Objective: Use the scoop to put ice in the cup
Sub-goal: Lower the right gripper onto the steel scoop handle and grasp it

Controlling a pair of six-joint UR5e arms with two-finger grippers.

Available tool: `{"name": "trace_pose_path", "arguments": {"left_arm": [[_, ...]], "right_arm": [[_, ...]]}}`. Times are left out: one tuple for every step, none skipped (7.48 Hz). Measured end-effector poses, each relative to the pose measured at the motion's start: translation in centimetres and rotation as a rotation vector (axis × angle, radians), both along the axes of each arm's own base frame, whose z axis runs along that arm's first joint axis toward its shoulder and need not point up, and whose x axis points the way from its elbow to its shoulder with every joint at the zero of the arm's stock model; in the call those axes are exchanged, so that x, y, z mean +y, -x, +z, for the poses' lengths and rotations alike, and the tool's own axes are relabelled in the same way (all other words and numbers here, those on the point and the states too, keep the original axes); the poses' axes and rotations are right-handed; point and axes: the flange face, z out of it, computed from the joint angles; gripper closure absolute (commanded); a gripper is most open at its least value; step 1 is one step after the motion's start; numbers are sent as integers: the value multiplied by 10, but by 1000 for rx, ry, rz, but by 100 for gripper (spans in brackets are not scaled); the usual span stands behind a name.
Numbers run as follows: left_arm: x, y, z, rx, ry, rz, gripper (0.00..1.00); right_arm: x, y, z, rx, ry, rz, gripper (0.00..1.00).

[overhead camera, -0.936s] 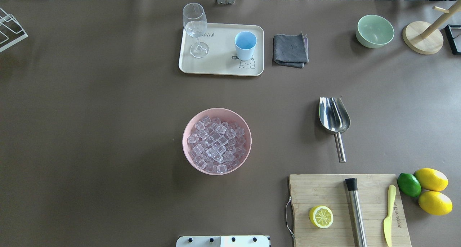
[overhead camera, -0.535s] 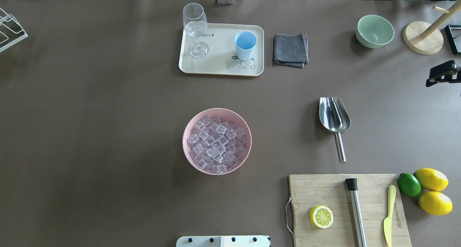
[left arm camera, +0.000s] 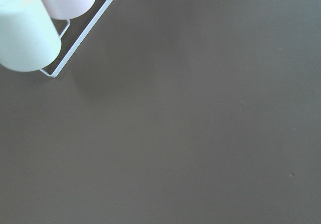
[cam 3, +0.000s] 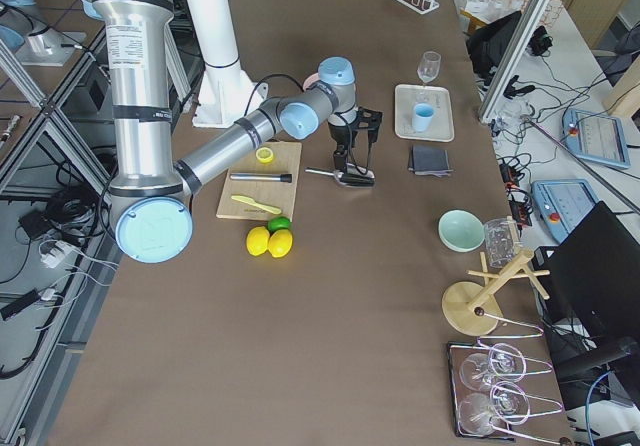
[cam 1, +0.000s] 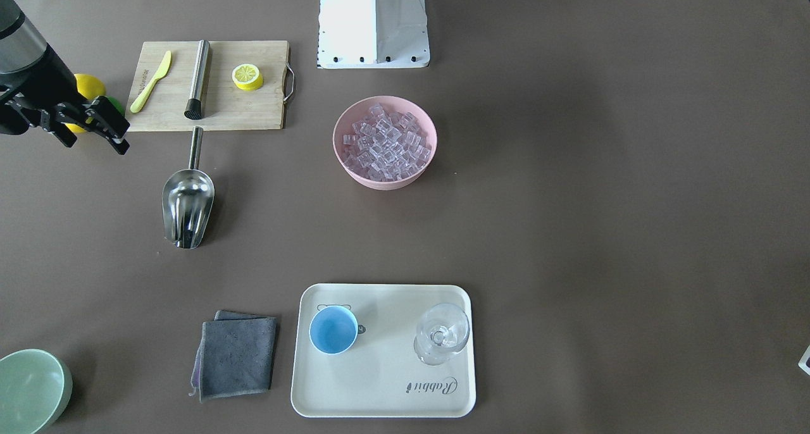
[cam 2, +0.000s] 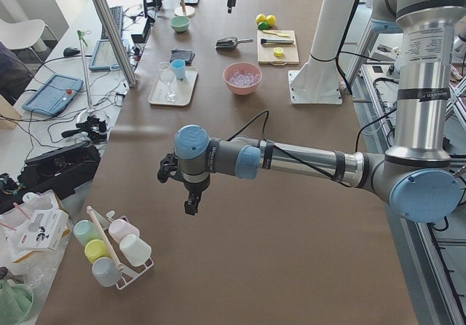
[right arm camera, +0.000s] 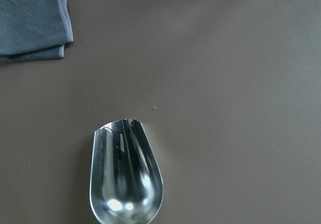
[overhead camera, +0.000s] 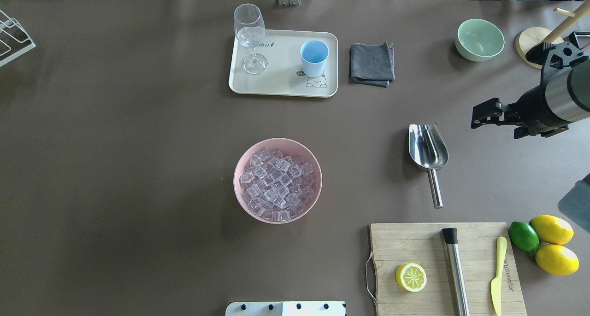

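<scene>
Plainly, the scoop (cam 1: 188, 207) lies near the right gripper (cam 1: 93, 144).

The scoop (overhead camera: 428, 150) is glossy metal, the ice (overhead camera: 276, 184) clear and glassy, the board (overhead camera: 396, 242) matt wood.

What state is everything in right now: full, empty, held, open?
ice, all piled in the pink bowl
cup, upright on the tray, empty
scoop, lying on the table, empty, not held
wine glass, upright on the tray
right gripper, open, holding nothing, near the scoop
left gripper, far from the rest; open or shut cannot be told
cloth, folded
half lemon, cut face up
</scene>
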Motion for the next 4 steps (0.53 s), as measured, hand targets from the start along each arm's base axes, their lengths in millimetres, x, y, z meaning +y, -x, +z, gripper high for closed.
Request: {"name": "trace_pose_path", "arguments": {"left_arm": [[2, -7, -17, 26, -27, 15, 2], [2, -16, -32, 46, -58, 37, 1], [1, -29, -48, 55, -90, 66, 2], [1, -45, -61, 61, -115, 100, 2]], "right_arm": [[17, 33, -8, 15, -10, -9, 0], [39, 72, -10, 51, -20, -1, 0], [59, 103, -7, 88, -42, -1, 1], [74, 125, -2, 118, -61, -8, 2]]}}
